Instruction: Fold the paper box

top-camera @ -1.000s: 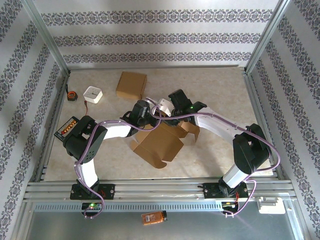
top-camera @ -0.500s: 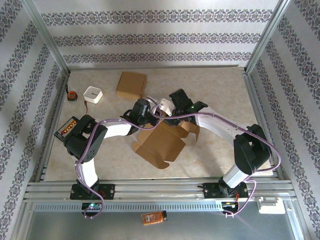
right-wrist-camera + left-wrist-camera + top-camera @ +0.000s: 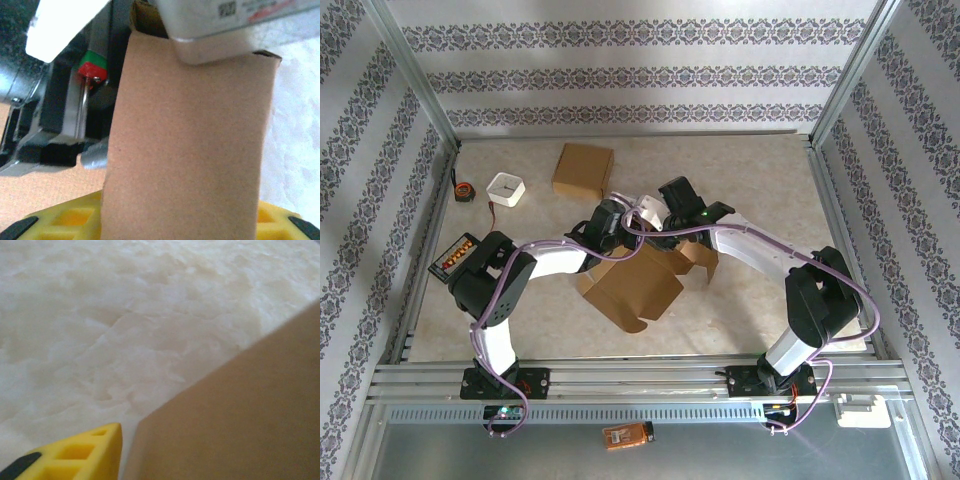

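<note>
Cardboard paper box (image 3: 632,288) | half-open, flaps splayed | on beige table (image 3: 770,180)

Black joints and white links make up the left arm (image 3: 495,285) and the right arm (image 3: 760,255). A purple cable (image 3: 552,244) loops along each. A small green light (image 3: 704,213) glows on the right one. The fingers (image 3: 75,452) are yellow plastic, hollow-celled, with black outer parts.

The top camera looks down from high behind the near edge over the whole desk (image 3: 760,170). Both wrist cameras sit right against the paper box (image 3: 632,288), which every view shares.
</note>
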Action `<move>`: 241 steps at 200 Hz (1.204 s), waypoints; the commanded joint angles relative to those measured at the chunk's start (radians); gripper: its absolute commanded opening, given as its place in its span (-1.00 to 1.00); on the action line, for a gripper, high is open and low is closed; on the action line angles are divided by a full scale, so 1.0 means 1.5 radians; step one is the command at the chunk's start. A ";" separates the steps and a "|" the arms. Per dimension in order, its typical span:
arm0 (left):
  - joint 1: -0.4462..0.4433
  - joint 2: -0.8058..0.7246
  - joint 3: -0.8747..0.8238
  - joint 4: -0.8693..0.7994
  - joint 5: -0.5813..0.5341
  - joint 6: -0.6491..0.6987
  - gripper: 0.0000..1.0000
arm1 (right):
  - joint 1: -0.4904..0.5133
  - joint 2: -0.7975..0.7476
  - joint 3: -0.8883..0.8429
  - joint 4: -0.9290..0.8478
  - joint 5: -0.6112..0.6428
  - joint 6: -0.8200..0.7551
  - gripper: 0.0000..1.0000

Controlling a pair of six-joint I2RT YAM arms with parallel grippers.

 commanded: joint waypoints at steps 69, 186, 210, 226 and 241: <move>0.021 -0.150 -0.019 -0.056 0.055 0.075 0.04 | 0.012 -0.006 0.016 -0.082 -0.209 -0.023 -0.10; 0.056 -0.206 -0.105 0.011 0.296 0.093 0.70 | -0.007 0.011 0.035 -0.103 -0.219 -0.016 -0.11; 0.057 -0.245 -0.132 0.004 0.298 0.099 0.73 | -0.011 0.015 0.037 -0.106 -0.216 -0.015 -0.11; 0.057 -0.269 -0.141 0.002 0.310 0.104 0.77 | -0.011 0.016 0.037 -0.105 -0.216 -0.013 -0.10; 0.055 -0.280 -0.149 -0.003 0.338 0.121 0.81 | -0.011 0.019 0.039 -0.105 -0.215 -0.007 -0.11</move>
